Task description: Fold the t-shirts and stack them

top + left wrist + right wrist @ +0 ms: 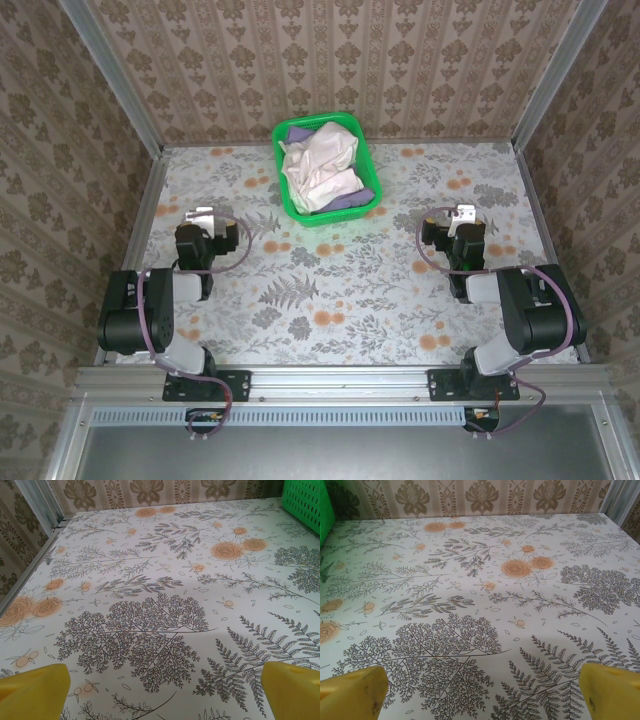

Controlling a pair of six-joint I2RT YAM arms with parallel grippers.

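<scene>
Both t-shirts lie crumpled together in a green mesh basket (335, 214) at the back middle of the table. The cream-white t-shirt (320, 165) is on top, and the lavender-purple t-shirt (348, 199) peeks out beneath it at the basket's near side. My left gripper (203, 215) rests low over the table, to the left of the basket and nearer than it. It is open, with bare tablecloth between its yellow fingertips (32, 692). My right gripper (463, 213) mirrors it on the right side, also open, and nothing sits between its yellow fingertips (612, 690).
A floral-print cloth (330, 290) covers the table. Patterned walls with metal frame posts close it in at the back and on both sides. A corner of the basket (302, 497) shows at the top right of the left wrist view, and its edge (325, 510) at the top left of the right wrist view.
</scene>
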